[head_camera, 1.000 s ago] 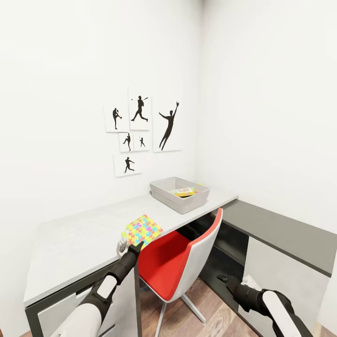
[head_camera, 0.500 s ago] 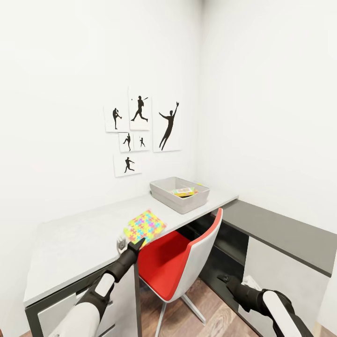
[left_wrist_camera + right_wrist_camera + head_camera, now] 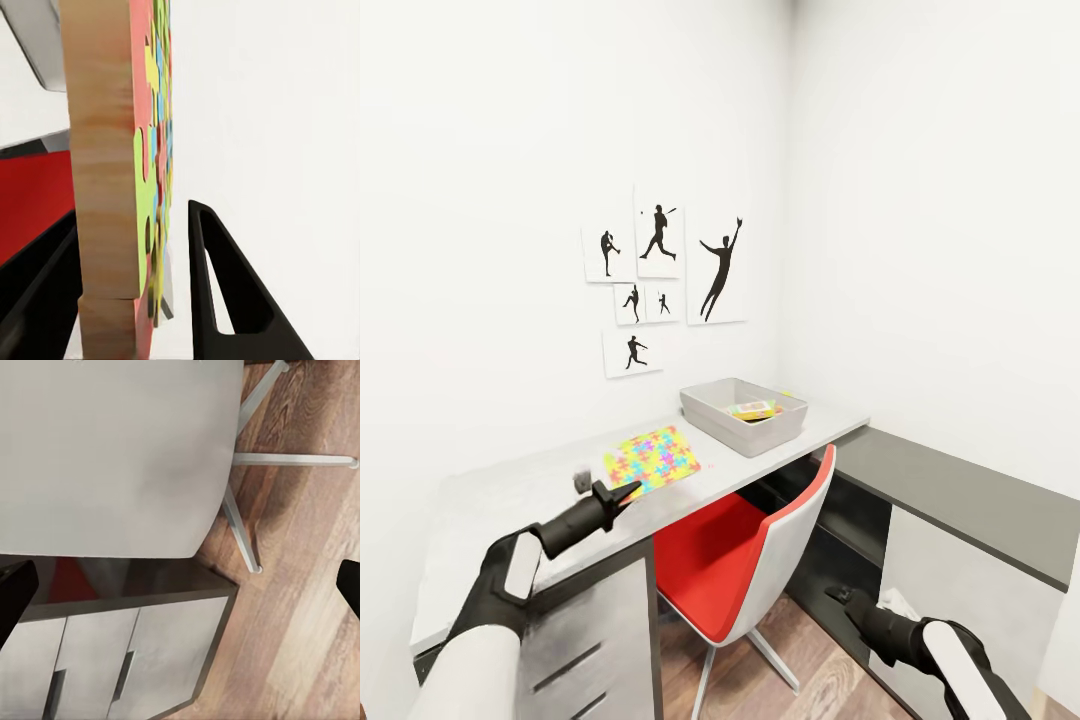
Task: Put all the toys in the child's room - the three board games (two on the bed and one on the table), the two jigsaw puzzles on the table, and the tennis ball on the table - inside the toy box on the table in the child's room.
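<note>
A: Where's the left tool point(image 3: 622, 491)?

B: Over the near edge of the bench point(image 3: 510, 520), clamped on the corner of a jigsaw puzzle point(image 3: 651, 458). The left wrist view has the puzzle point(image 3: 124, 172) edge-on between the two fingers point(image 3: 225, 292), wood edge and printed face both visible.

A: Is the puzzle lifted or resting?

B: Hard to call. In the head view it lies nearly flat, far side low over the bench top. It could be skimming the surface or just above it.

A: Why grip at the corner?

B: The board is thin and flat, so pinching across its thickness at an edge is about the only hold available. It also keeps the arm back from the bin.

A: The bin?

B: The toy box point(image 3: 743, 414) sits at the far end of the bench, near the corner wall, close beside the puzzle. There's already something colourful inside, too small to identify.

A: Right tool point(image 3: 838, 596)?

B: Hanging low beside the red chair point(image 3: 735, 545), above the wood floor point(image 3: 300, 570). The wrist view catches only black fingertips at the frame edges, spread wide with nothing between them, so it's released.

A: Risk?

B: A corner pinch means the board may swing or slip on the way. The likely next step is to carry it across and drop it into the toy box.
</note>
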Controlling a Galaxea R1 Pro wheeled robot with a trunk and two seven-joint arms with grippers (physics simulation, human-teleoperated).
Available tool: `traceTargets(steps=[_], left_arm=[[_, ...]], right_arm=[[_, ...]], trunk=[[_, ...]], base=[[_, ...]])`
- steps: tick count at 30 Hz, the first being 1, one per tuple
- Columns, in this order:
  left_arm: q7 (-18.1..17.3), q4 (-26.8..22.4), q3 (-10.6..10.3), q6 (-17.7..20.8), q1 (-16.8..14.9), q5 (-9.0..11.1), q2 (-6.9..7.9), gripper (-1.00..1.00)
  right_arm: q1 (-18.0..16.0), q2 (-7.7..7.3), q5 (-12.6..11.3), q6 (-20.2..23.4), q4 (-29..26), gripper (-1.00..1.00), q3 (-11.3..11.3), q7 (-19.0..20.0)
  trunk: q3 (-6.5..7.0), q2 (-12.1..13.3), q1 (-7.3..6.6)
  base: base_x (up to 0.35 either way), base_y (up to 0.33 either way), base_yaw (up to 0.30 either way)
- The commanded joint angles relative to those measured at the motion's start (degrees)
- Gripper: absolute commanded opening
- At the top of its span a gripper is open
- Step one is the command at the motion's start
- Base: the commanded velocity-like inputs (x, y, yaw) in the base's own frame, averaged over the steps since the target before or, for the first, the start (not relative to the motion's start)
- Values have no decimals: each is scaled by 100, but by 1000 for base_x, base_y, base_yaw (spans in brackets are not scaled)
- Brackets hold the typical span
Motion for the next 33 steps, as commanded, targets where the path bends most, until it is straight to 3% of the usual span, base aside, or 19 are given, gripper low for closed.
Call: traceTargets(steps=[1,4,7,9,10,12,14,15,16,17,19,24,28,30,31,33], left_arm=[[-26,-54,17,170,-5,-24,102,-100],[-31,-107,16,399,-8,-15,299,-100],[-66,-132,16,611,-17,4,604,-100],[-301,-137,-63,691,-27,11,875,-100],[-374,-137,-120,694,-29,13,926,-100],[-738,-134,-478,694,-35,16,1135,-100],[-1198,-125,-1002,694,-43,17,1321,-100],[-1316,-123,-1151,694,-47,17,1356,-100],[-1758,-120,-1693,694,-63,6,1465,-100],[-2017,-119,-1986,694,-68,-7,1545,-100],[-2252,-120,-2210,694,-68,-14,1647,-100],[-2604,-126,-2343,694,-69,-15,1840,-100],[-2745,-152,-2362,694,-71,-24,1901,-100],[-2802,-187,-2365,694,-70,-25,1918,-100],[-2878,-209,-2362,694,-73,-28,1924,-100],[-2888,-212,-2366,694,-73,-30,1925,-100]], right_arm=[[-3,-2,-65,19,-7,100,-4,-52],[-2,-4,-71,20,-7,100,-4,-52],[-3,-15,-84,26,-7,100,-4,-52],[-2,-16,-89,28,-7,100,-4,-52],[-2,-16,-90,28,-7,100,-4,-52],[-2,-19,-91,29,-7,100,-8,-52],[-2,-23,-92,29,-7,100,-11,-52],[-2,-25,-92,29,-7,100,-11,-52],[-2,-29,-92,26,-7,100,-12,-52],[-2,-30,-87,27,-7,100,-8,-52],[-2,-31,-79,28,-7,100,-6,-52],[-2,-33,-87,25,-23,100,-17,-52],[4,-39,-94,32,-77,100,-74,-52],[10,-41,-101,40,-92,100,-215,-52],[32,-59,-114,67,-103,100,-487,-52],[42,-63,-110,83,-108,100,-543,-30]], trunk=[[-7,-4,0],[-7,-4,0],[-7,-4,0],[-7,-4,0],[-7,-4,0],[-7,-4,0],[-7,-4,0],[-7,-4,0],[-7,-4,0],[-7,-4,0],[-7,-4,0],[-7,-4,0],[-7,-4,0],[-7,-4,0],[11,36,-22],[47,116,-66]], base=[[0,0,0],[0,0,0],[0,0,0],[0,0,0],[0,0,0],[0,0,0],[0,0,0],[0,0,0],[0,0,0],[0,0,0],[0,0,0],[0,0,0],[0,0,0],[0,0,0],[0,0,0],[0,0,0]])
